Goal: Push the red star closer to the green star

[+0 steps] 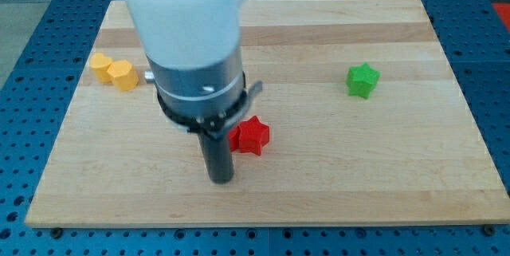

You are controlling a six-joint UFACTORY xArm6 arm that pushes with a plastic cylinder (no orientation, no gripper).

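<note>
The red star (252, 135) lies on the wooden board (319, 176) a little left of centre. The green star (362, 80) lies far to its right and somewhat nearer the view's top. My tip (220, 181) is at the lower end of the dark rod, just left of and below the red star. The rod's side stands close against another red block, which it partly hides, at the star's left edge; I cannot tell if they touch. The arm's white and grey body hides the board above the rod.
Two yellow blocks (114, 72) sit side by side, touching, near the board's left edge; their shape is hard to make out. A blue perforated table (32, 64) surrounds the board on all sides.
</note>
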